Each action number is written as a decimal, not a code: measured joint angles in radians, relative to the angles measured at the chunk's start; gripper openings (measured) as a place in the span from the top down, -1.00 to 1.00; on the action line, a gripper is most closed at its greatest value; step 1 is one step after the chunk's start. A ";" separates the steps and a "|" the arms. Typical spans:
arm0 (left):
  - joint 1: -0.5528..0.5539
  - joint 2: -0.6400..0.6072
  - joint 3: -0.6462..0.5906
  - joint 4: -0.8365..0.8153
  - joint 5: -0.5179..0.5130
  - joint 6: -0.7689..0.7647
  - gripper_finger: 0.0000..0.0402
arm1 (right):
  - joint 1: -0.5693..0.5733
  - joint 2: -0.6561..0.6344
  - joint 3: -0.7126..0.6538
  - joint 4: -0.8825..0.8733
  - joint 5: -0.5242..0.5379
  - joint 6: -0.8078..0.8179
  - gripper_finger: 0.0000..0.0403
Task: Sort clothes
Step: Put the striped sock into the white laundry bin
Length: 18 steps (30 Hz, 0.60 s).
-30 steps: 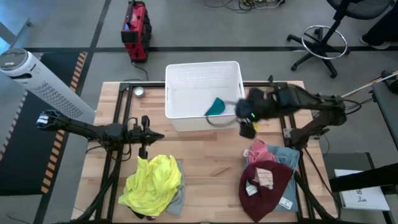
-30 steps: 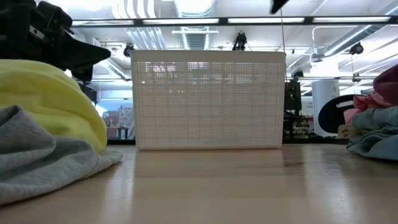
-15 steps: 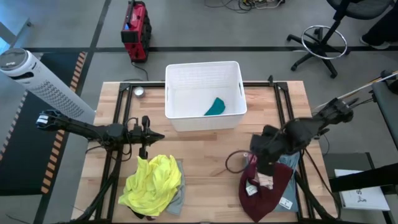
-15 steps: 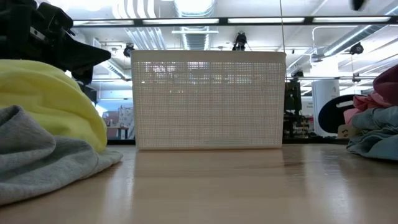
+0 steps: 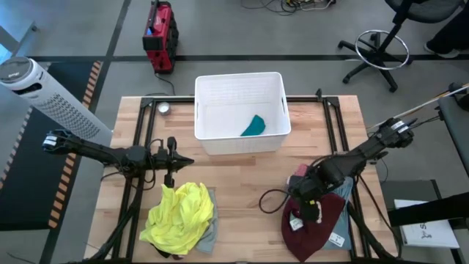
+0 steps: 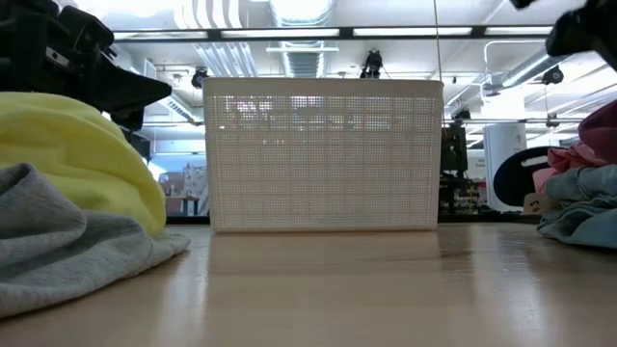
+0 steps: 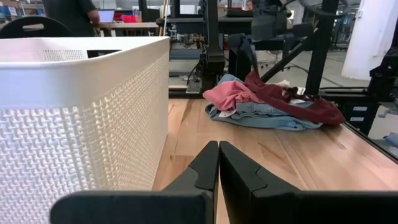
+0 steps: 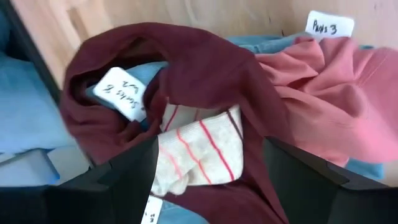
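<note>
2 piles (image 5: pixel 179 218), 1 teal piece (image 5: pixel 254 125), 1 basket (image 5: pixel 239 94)

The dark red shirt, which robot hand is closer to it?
The right. The right gripper hovers open just over the dark red shirt. The left gripper waits shut across the table, above the yellow top.

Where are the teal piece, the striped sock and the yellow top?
teal piece (image 5: pixel 254 125), high view, middle of the fabric in the basket.
striped sock (image 8: pixel 199 149), right wrist view, red-striped middle, on the maroon garment.
yellow top (image 5: pixel 179 216), high view, centre of the heap.
</note>
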 joint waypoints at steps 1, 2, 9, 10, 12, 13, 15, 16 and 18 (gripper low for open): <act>0.000 0.000 0.000 0.000 0.000 0.000 1.00 | 0.000 0.000 -0.016 0.007 0.000 0.008 -0.35; 0.000 0.000 0.000 0.000 0.000 0.001 1.00 | 0.000 0.000 -0.033 0.014 -0.001 0.016 -0.35; 0.000 0.000 0.000 0.000 0.000 0.001 1.00 | 0.013 0.000 -0.136 0.114 -0.044 0.055 -0.35; 0.000 0.000 0.000 0.000 0.000 0.001 1.00 | 0.015 0.000 -0.145 0.134 -0.045 0.055 -0.35; 0.000 0.000 0.000 0.000 0.000 0.001 1.00 | 0.017 0.000 -0.159 0.163 -0.045 0.064 -0.34; 0.000 0.000 0.000 0.000 0.000 0.001 1.00 | 0.017 0.000 -0.165 0.168 -0.045 0.076 -0.33; 0.000 0.000 0.000 -0.001 0.000 0.001 1.00 | 0.017 0.000 -0.178 0.165 -0.043 0.099 -0.25; 0.000 0.000 0.000 -0.001 0.000 0.001 1.00 | 0.017 0.000 -0.185 0.165 -0.042 0.109 -0.18; 0.000 0.000 0.000 -0.001 0.000 0.002 1.00 | 0.017 0.000 -0.197 0.166 -0.042 0.120 0.01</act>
